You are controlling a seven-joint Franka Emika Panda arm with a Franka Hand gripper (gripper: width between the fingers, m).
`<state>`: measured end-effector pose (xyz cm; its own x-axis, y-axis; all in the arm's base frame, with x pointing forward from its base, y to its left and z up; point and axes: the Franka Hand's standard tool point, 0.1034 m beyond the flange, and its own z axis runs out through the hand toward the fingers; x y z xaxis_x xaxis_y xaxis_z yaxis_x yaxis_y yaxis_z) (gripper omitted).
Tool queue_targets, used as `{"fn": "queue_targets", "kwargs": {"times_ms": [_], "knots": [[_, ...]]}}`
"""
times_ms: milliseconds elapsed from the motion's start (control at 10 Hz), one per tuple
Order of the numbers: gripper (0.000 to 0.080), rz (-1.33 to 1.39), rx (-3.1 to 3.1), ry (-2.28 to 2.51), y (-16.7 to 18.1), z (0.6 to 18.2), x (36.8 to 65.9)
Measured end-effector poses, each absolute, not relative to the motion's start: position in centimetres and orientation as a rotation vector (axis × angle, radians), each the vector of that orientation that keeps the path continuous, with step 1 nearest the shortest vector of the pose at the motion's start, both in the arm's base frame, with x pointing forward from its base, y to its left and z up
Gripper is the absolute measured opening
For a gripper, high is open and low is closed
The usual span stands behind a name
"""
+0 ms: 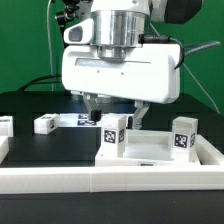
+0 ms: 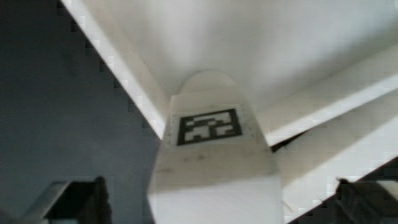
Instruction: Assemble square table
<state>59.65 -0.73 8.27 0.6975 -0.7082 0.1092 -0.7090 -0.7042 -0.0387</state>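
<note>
The white square tabletop lies at the exterior view's right, behind the front rail. Two short white legs with black-and-white tags stand upright on it, one near its left corner and one at the right. My gripper hangs just above the left leg. In the wrist view that tagged leg runs down between my dark fingers, with a gap on each side. The jaws are open and hold nothing. The tabletop's rimmed face fills the space behind it.
Two loose white legs lie on the black table at the exterior view's left, one near the middle and one at the edge. The marker board lies to the right of them. A long white rail edges the front.
</note>
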Motion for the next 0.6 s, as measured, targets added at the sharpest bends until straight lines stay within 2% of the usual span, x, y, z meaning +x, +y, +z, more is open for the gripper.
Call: {"fn": "queue_targets", "kwargs": {"times_ms": [200,400,600], "knots": [[0.0646,0.174,2.794,-1.446,1.6,9.3,59.3],[0.0649,0.185,2.734,-1.578,3.3,9.0,59.0],[0.0649,0.185,2.741,-1.560,3.1,9.0,59.1]]}}
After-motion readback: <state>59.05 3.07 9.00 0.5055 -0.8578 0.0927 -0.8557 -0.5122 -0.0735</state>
